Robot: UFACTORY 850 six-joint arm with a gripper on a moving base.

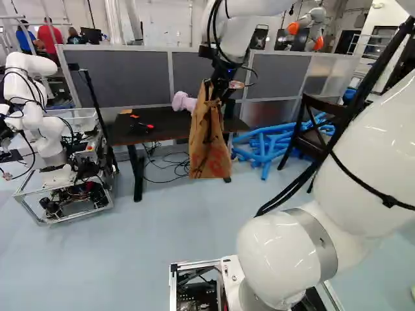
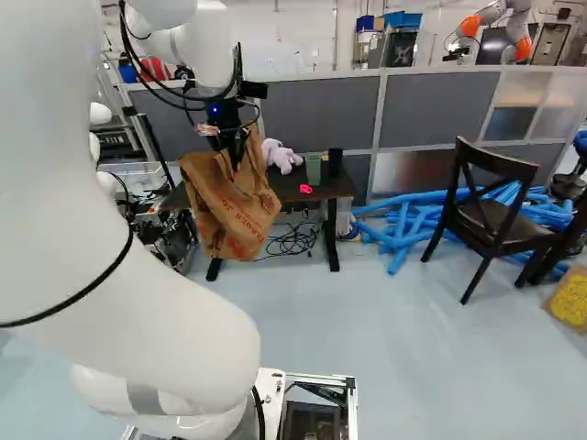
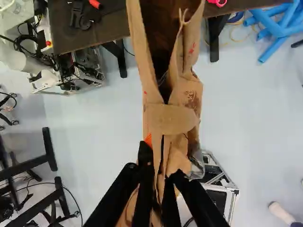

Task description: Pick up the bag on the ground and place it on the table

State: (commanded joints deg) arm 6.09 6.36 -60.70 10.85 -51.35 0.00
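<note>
High up in the left base view, my gripper (image 1: 224,87) holds the brown paper bag (image 1: 209,146) by its upper part. In the wrist view the gripper (image 3: 162,178) is shut on the bag (image 3: 171,118), whose folded paper runs between both fingers. The bag hangs tall and somewhat crumpled before the black table (image 1: 162,122), its lower end below the level of the tabletop. Part of the tabletop is hidden behind it in both base views. In the right base view the bag (image 2: 234,213) spreads wider, with red print.
On the table are a pink plush toy (image 2: 282,156), a green cup (image 2: 313,169), a dark cup (image 2: 335,162) and red-handled tools (image 1: 144,126). Blue tubes (image 2: 408,225) and a dark chair (image 2: 486,215) stand to the right. Another robot (image 1: 48,136) is at the left.
</note>
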